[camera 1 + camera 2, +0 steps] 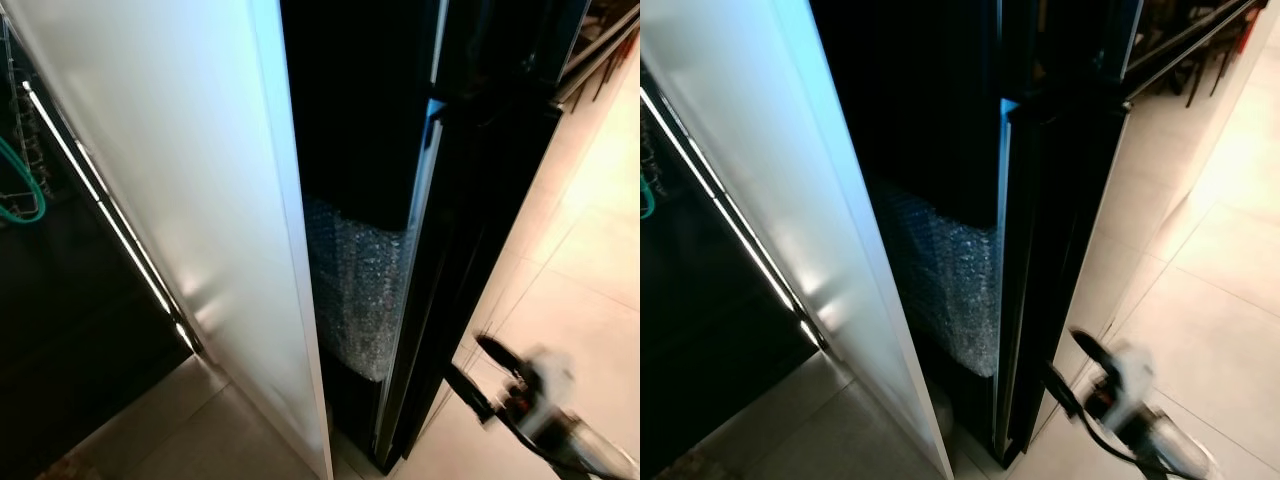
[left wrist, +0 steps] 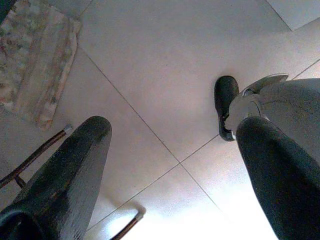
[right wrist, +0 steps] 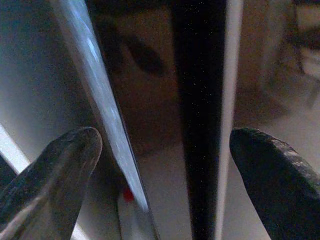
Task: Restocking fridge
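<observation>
Fridge door: ajar, centre frame, dark gap beside white panel | right hand: lower right, fingers spread, likely reaching to swing it wider | left hand: spread, idle above floor

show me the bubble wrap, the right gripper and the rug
bubble wrap (image 1: 362, 290), left eye view, middle of its sheet.
right gripper (image 1: 478, 372), left eye view, between its fingertips.
rug (image 2: 37, 60), left wrist view, patterned middle.
</observation>
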Controlling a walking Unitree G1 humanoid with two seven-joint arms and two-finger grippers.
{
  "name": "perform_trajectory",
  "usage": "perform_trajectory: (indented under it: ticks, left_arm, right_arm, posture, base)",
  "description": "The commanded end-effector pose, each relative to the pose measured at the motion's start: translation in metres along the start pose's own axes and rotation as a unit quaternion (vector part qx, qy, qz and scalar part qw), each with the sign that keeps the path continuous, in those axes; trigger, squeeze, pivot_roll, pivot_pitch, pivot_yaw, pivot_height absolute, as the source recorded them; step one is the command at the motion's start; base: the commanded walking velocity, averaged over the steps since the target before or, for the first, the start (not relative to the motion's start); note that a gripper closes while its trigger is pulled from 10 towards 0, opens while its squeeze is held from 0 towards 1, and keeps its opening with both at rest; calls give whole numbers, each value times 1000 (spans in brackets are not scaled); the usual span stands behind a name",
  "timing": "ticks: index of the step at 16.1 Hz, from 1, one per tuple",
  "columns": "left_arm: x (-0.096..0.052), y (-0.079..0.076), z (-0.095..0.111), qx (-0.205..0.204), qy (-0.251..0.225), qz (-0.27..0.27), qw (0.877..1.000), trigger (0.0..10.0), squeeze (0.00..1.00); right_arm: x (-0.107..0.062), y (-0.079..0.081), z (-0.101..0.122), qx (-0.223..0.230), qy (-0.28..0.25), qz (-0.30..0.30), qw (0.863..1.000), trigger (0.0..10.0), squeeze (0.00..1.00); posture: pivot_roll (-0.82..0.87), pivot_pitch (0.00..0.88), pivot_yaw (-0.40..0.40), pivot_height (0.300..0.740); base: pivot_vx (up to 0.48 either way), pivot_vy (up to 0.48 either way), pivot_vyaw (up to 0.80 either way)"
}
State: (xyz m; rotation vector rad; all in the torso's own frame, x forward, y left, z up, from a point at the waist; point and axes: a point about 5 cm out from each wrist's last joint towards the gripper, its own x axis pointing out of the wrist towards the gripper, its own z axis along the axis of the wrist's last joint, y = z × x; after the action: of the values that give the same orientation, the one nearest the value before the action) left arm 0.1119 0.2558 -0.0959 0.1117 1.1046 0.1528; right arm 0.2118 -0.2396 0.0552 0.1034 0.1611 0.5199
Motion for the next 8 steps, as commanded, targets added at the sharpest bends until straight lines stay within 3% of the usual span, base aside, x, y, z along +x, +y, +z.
perform_trajectory:
  ticks: [1, 3, 4, 5, 7, 8]
  left_arm:
    - [0, 1, -3, 11, 9, -1, 1000, 10000, 0]
    - [0, 1, -2, 14, 9, -3, 1000, 10000, 0]
    - [0, 0, -2, 12, 8, -3, 1000, 10000, 0]
    - [0, 0, -2, 12, 7, -4, 1000, 10000, 0]
    - [0, 0, -2, 13, 7, -4, 1000, 10000, 0]
    - [0, 0, -1, 13, 6, -4, 1000, 10000, 0]
  right_arm:
    - [-6, -5, 4, 5, -5, -10, 1000, 10000, 0]
    - [-27, -26, -32, 67, 45, -110, 991, 10000, 0]
    - [-31, -29, -52, 78, 81, -150, 982, 10000, 0]
    - [-35, -27, -78, 111, 132, -191, 966, 10000, 0]
    - [-41, -12, -118, 121, 253, -243, 928, 10000, 0]
    - [-45, 2, -139, 131, 320, -264, 900, 10000, 0]
  posture:
    - [-81, 0, 49, 740]
    - [-85, 0, 46, 740]
    - [-80, 0, 47, 740]
    - [-82, 0, 48, 740]
    - [-73, 0, 53, 740]
    - [-60, 0, 55, 740]
  base:
    - [0, 0, 0]
    - [0, 0, 0]
    - [0, 0, 0]
    - [0, 0, 0]
    - [0, 0, 0]
    - [0, 0, 0]
